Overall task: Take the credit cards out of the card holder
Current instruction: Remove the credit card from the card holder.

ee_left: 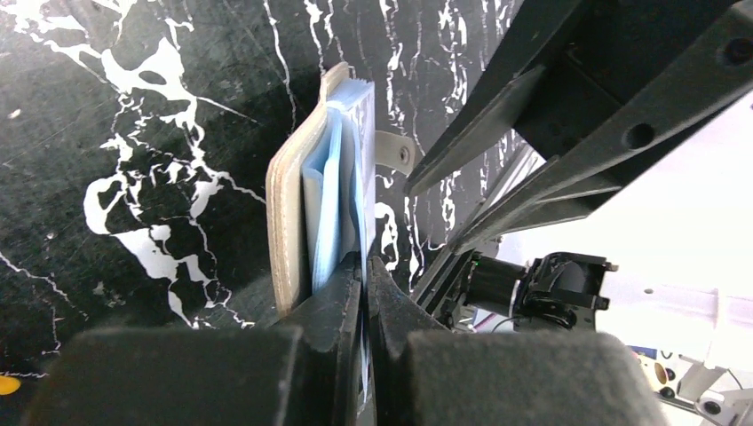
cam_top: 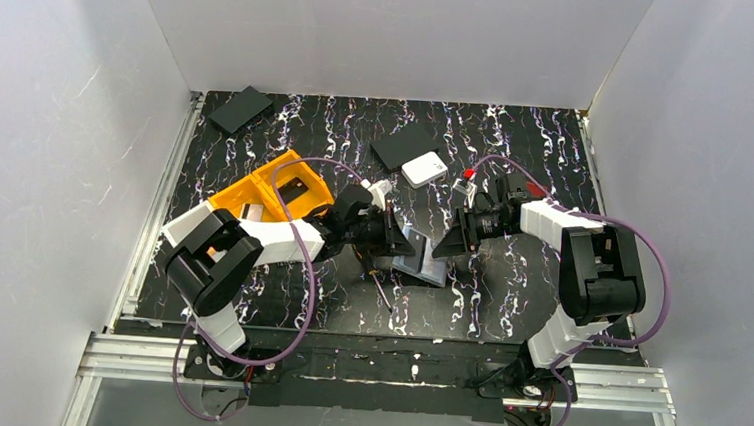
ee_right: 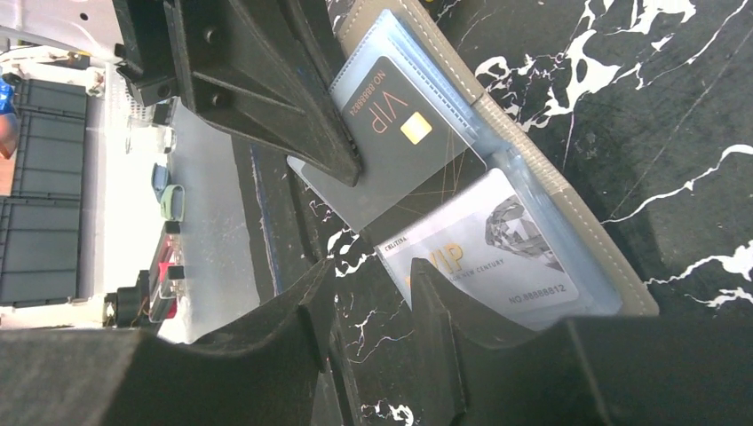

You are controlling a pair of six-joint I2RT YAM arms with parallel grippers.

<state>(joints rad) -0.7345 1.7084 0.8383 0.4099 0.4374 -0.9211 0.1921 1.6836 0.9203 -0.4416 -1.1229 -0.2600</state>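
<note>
The card holder point(cam_top: 427, 269) is held up open above the black marbled table between my two grippers. In the right wrist view its taupe rim point(ee_right: 559, 186) frames clear sleeves holding two credit cards, a dark grey one point(ee_right: 400, 133) and a silver one point(ee_right: 497, 248). My left gripper point(ee_left: 366, 262) is shut on a thin pale blue sleeve leaf point(ee_left: 333, 204) of the card holder, and the taupe cover point(ee_left: 284, 222) stands on edge beside it. My right gripper point(ee_right: 373, 284) is open just short of the silver card, with only table between its fingers.
A screwdriver point(cam_top: 380, 285) lies just to the left of the card holder. A white square box point(cam_top: 423, 169) and a flat black rectangle point(cam_top: 403, 145) sit behind it, with another black rectangle point(cam_top: 240, 108) at the back left. An orange bin point(cam_top: 269, 190) stands by the left arm.
</note>
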